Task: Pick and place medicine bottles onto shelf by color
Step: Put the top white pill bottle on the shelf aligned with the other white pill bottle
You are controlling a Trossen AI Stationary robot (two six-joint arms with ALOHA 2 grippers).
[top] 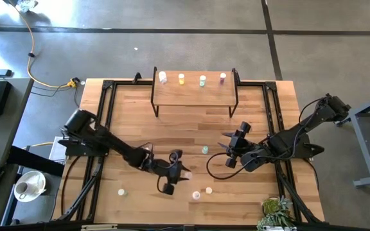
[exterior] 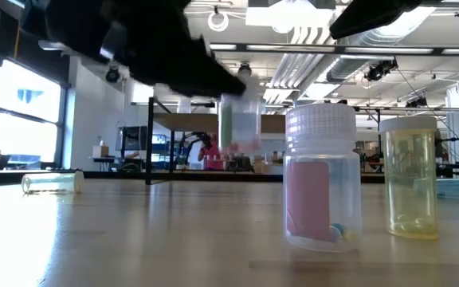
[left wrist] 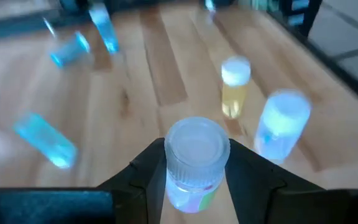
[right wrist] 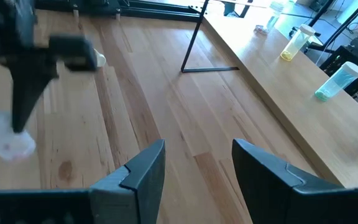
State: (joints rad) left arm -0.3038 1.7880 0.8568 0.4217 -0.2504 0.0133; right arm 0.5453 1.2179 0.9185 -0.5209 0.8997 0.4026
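High view: the left gripper (top: 177, 172) sits over the front middle of the table (top: 133, 122), fingers clamped on a small clear bottle (top: 186, 174) with a pale cap. The right gripper (top: 232, 149) hangs right of centre, jaws apart and empty. A teal bottle (top: 205, 150) stands just left of it. The shelf (top: 194, 93) stands at the far edge of the table, carrying four bottles in a row: white (top: 163, 77), yellow (top: 182, 79), green (top: 202, 80), purple (top: 223, 77). Loose on the front boards: a pale bottle (top: 121, 191) well left of the left gripper, and a white-capped one (top: 196, 195) beside another (top: 207, 190) near the front edge.

Low view: a pink bottle (exterior: 320, 177) stands upright close to the lens, a yellow one (exterior: 410, 177) just to its right. Behind them the held bottle (exterior: 240, 121) hangs clear of the table, under the dark mass of the arm, blurred. A clear bottle (exterior: 51, 182) lies on its side at far left.

Left wrist view: the two dark fingers (left wrist: 140, 174) press the sides of the capped bottle (left wrist: 194, 163). Beyond it stand a yellow bottle (left wrist: 234, 87) and a pale bluish one (left wrist: 281, 124); further teal shapes are too blurred to tell.

Right wrist view: fingers (right wrist: 143, 171) spread, bare boards between them. The shelf's board (right wrist: 278, 99) runs alongside, with a yellow (right wrist: 294, 43) and a teal bottle (right wrist: 337, 81) showing near it.
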